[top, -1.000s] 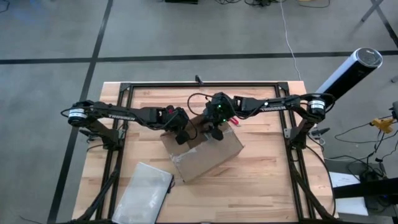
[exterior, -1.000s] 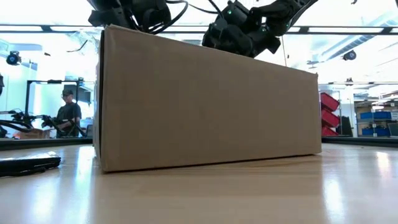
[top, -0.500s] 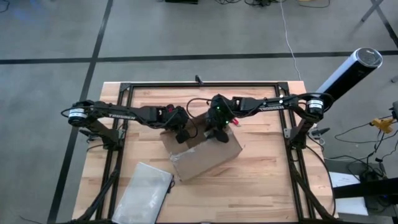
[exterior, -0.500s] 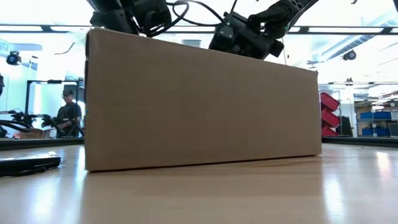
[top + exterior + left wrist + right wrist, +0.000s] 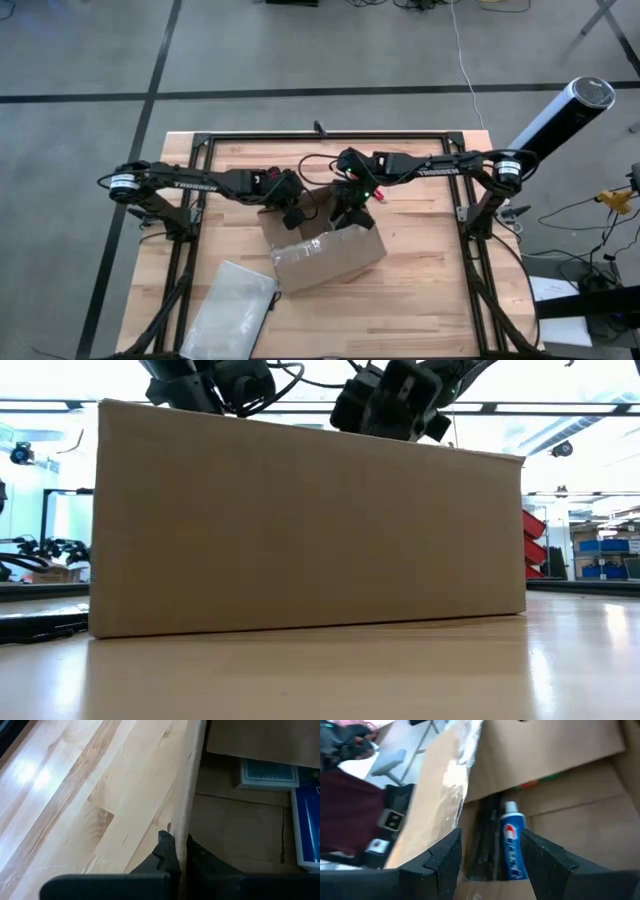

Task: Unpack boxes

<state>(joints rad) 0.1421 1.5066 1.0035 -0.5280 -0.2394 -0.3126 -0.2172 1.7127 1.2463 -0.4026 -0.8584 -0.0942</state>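
The brown cardboard box stands on the table with its top open, and its long side fills the low view. My left gripper is at the box's far left corner, shut on a thin cardboard edge. My right gripper hovers part open over the box's near side. In the right wrist view a blue toothpaste tube lies inside the box, showing between the spread fingers. A taped flap stands beside it. My left gripper pinches the upper edge of an upright cardboard panel at the box's far left corner, one finger on the table side and the other on the box's inner side. The fingers slant down from the far left. The box rests on the table.
A flat grey-white zip pouch lies near the table's front left. A small red knife lies behind the box on the right. Inside the box are a blue patterned card pack and another blue item. People show in the room beyond.
The box has turned on the table, so its long side now faces the near edge more squarely; its left end has swung toward the table's left edge. My right gripper has risen a little and tipped up toward level. My left gripper keeps its hold.
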